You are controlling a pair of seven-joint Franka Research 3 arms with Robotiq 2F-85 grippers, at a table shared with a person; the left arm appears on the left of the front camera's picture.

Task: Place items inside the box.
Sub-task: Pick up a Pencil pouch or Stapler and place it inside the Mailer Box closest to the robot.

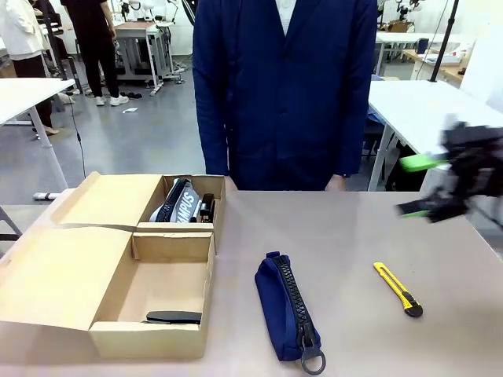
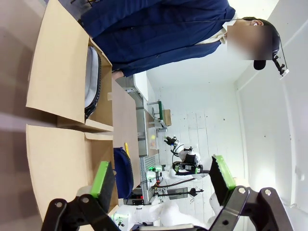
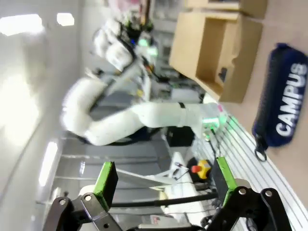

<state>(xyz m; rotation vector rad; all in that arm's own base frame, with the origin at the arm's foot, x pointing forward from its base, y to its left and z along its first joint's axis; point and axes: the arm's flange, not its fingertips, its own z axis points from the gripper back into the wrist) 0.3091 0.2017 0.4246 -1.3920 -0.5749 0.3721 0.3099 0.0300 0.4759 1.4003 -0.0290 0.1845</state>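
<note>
Robotics laboratory. Open hall with grey floor [image 1: 149, 133], white worktables [image 1: 424, 110] and a wheeled bench [image 1: 141, 59] behind; a white robot arm [image 3: 144, 120] stands beside the work surface [image 1: 354, 236].

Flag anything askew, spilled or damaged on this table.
Nothing is spilled or damaged. The pouch and the knife lie loose on the table, outside the box, both at a slant to the table's edge. That looks like work still to be done rather than a fault. The stapler lies flat in the box's near compartment.
</note>
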